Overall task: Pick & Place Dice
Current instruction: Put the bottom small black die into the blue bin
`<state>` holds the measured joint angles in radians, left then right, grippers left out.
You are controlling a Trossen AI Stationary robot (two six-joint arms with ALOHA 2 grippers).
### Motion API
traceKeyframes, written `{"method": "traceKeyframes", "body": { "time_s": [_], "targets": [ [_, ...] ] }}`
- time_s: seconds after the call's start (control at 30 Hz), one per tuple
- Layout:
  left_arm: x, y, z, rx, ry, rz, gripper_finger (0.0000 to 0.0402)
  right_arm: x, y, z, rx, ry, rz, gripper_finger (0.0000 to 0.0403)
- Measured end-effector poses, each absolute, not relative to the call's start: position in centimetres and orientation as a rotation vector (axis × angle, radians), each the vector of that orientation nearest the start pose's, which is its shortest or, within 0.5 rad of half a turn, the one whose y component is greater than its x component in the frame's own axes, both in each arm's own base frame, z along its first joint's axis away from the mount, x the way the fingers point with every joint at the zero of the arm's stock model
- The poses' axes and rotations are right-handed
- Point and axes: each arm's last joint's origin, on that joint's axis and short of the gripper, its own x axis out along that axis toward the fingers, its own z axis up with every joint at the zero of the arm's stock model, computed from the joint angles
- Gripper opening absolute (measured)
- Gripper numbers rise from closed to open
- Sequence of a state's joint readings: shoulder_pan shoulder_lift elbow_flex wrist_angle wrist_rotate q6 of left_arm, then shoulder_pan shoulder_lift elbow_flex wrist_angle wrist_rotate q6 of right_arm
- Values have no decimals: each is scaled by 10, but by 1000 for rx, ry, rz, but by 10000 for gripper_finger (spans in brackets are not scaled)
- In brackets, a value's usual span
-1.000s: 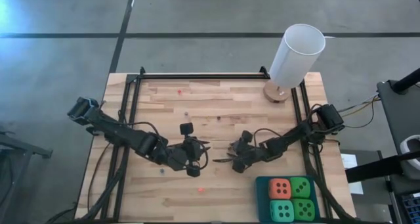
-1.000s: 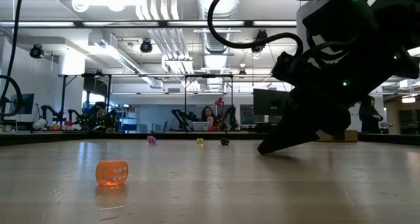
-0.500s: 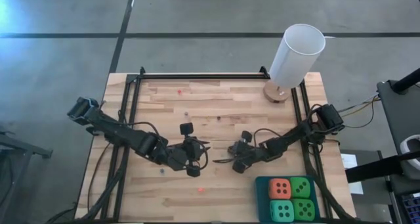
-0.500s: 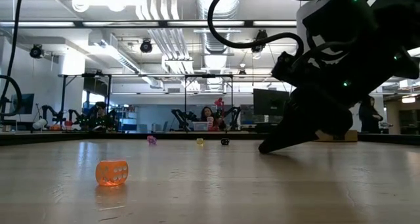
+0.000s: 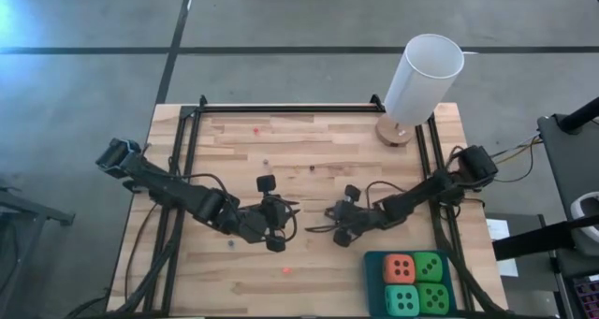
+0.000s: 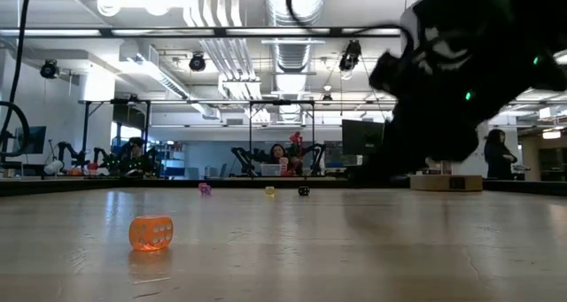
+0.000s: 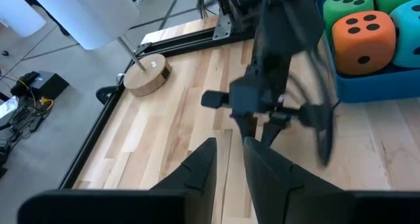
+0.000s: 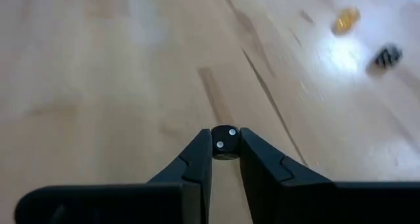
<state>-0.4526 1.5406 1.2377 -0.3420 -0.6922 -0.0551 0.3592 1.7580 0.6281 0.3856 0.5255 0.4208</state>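
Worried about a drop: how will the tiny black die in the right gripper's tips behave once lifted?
The black die sits between the very tips of the right gripper, so it may slip or pivot. Being tiny, it is probably very light. Cube-shaped, it would likely tumble briefly if dropped.

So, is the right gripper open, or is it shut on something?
Shut on something: in the right wrist view the right gripper pinches a tiny black die with white pips between its fingertips, above the wooden table.

The right gripper (image 8: 226,159) has closed on a small black die (image 8: 225,142) and lifted off the table (image 5: 309,183).
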Motion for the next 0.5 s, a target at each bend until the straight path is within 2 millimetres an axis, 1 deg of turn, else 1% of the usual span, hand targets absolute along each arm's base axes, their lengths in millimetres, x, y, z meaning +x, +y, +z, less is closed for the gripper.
{"method": "traceKeyframes", "body": {
  "time_s": [0.1, 0.2, 0.37, 0.5],
  "targets": [
    [310, -130, 297, 297, 536, 246, 79, 277, 96, 122, 66, 604, -249, 54],
    [310, -130, 297, 297, 536, 246, 79, 265, 102, 145, 56, 591, -208, 54],
    [310, -130, 298, 297, 533, 245, 79, 237, 114, 183, 42, 576, -92, 54],
    [310, -130, 298, 297, 533, 245, 79, 213, 121, 210, 109, 568, 70, 54]
  ]
}}
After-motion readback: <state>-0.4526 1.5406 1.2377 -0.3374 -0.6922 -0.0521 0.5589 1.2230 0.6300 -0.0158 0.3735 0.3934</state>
